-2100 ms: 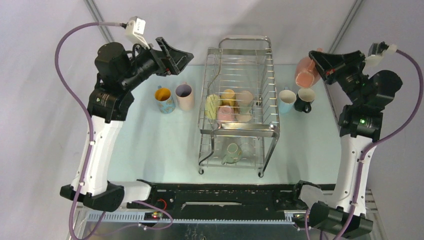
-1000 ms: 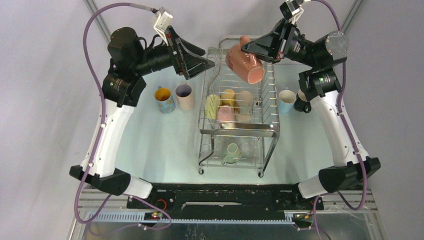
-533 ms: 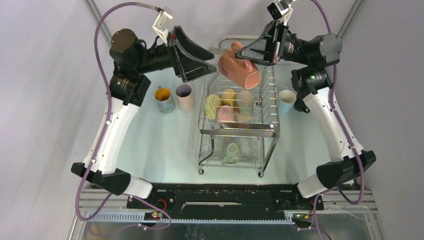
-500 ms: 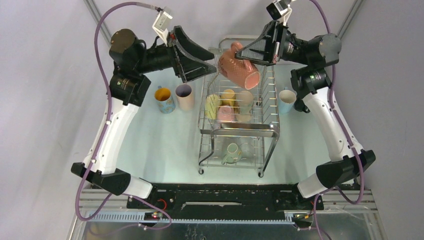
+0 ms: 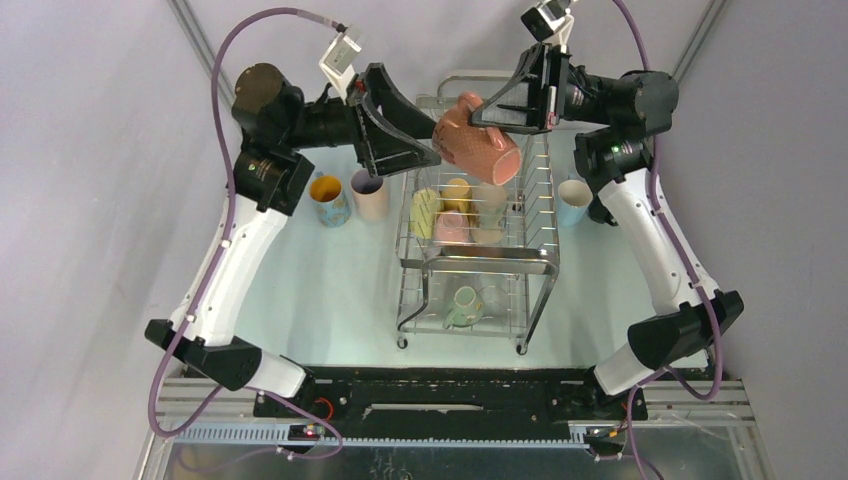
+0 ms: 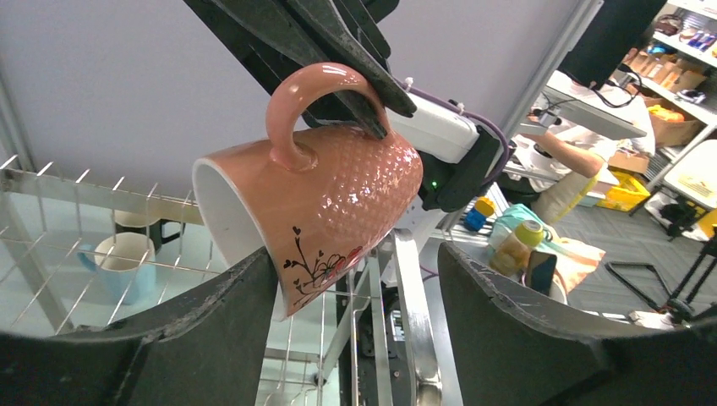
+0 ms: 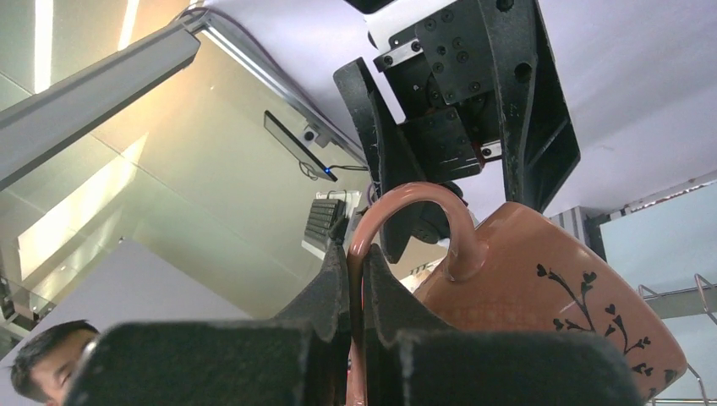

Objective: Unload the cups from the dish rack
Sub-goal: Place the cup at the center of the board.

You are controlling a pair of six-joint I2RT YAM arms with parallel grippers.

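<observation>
Nearest, a pale green cup (image 5: 463,305) lies on the low tier of the dish rack (image 5: 478,262), and several cups (image 5: 455,215) wait on the upper tier. Farther, above the rack, the right gripper (image 5: 472,104) is clamped on the handle of the pink mug (image 5: 478,152), brought in from the right. The left gripper (image 5: 428,150) has come to meet it, jaws apart around the body. This looks like a handover starting.

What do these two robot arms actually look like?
The left arm and right arm match: white links and round black joints. Purple cables loop to small white camera boxes. The left claw and right claw are black wedges.
</observation>
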